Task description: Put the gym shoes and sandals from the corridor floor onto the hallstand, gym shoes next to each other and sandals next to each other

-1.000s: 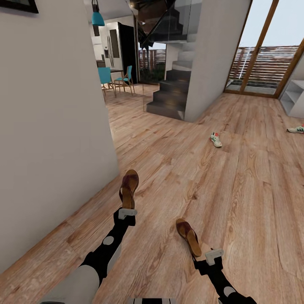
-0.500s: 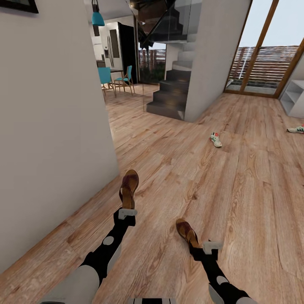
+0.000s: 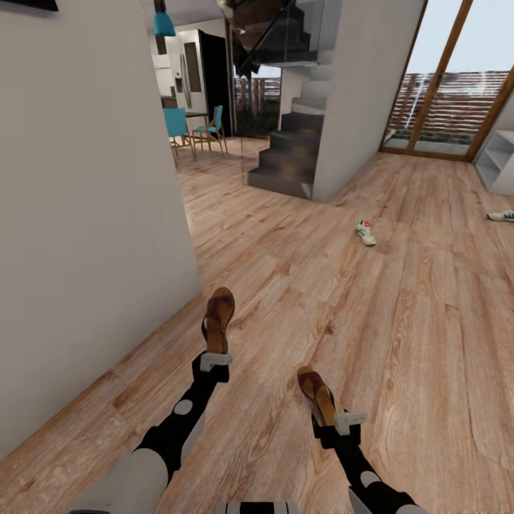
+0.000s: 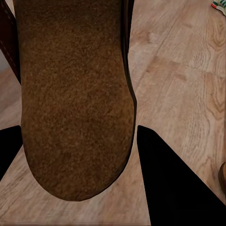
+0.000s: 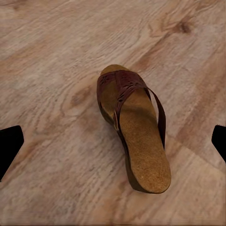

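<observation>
Two brown sandals are seen on the wood-plank corridor floor [image 3: 400,343], close in front of the robot. The left sandal [image 3: 218,318] is gripped at its heel by the left gripper [image 3: 215,355]; in the left wrist view its tan footbed [image 4: 75,103] is framed between the two dark fingers [image 4: 174,183], which sit close against its sides. The right sandal [image 3: 318,394] lies flat on the planks, and the right gripper [image 3: 341,417] is held just over its heel end. In the right wrist view this sandal [image 5: 136,132] is shown whole, dark strap towards the toe, with the fingertips [image 5: 9,143] spread wide at the far edges and well apart from it, so the pincer is wide open and holds nothing.

Farther off, one cream-white gym shoe [image 3: 365,233] is seen on the floor near the staircase [image 3: 289,153], and the second gym shoe [image 3: 502,215] lies at the right edge, near a low white shelf unit [image 3: 500,163]. A white wall [image 3: 86,214] is at the left.
</observation>
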Controlling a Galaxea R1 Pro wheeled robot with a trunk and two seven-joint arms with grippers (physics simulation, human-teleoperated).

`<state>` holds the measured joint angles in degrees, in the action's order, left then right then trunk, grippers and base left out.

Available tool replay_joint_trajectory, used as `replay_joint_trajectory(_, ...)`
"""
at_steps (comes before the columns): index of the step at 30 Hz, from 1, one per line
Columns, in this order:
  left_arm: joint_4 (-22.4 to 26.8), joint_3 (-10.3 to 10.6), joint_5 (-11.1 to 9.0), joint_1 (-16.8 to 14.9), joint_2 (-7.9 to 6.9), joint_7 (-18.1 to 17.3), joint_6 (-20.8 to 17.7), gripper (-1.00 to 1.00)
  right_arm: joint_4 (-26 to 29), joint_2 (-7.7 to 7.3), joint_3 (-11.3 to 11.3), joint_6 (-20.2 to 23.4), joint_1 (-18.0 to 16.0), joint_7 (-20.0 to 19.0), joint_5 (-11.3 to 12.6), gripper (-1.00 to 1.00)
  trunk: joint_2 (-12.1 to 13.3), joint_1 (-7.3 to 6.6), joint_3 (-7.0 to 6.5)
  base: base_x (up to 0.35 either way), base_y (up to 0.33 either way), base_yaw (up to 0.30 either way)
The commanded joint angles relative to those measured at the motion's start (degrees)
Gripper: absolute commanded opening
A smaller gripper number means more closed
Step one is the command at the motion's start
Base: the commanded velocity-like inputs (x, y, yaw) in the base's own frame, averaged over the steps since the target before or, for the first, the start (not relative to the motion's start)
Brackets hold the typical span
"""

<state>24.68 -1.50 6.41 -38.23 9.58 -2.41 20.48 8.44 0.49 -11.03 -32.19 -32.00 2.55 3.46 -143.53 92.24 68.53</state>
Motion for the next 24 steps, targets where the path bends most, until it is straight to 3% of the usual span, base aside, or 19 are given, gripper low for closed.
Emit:
replay_joint_trajectory(1, 0.02, 0.00, 0.18, -0.01, 0.00, 0.04, 0.00, -1.00, 0.00, -0.05, -0.01, 0.00, 0.00, 0.00, -0.07, 1.00, -0.01, 0.00, 0.01, 0.000, 0.000, 0.000)
replay_joint_trajectory(4, 0.02, 0.00, 0.18, -0.01, 0.00, 0.04, 0.00, -1.00, 0.00, -0.20, -0.03, 0.01, -0.01, 0.02, -0.20, 1.00, -0.01, 0.00, 0.01, 0.000, 0.000, 0.000)
replay_joint_trajectory(24, 0.02, 0.00, 0.23, -0.01, 0.00, 0.04, 0.00, -1.00, 0.00, -1.52, -0.05, 0.02, -0.01, 0.02, -0.29, 1.00, -0.27, 0.51, 4.44, 0.000, 0.000, 0.000)
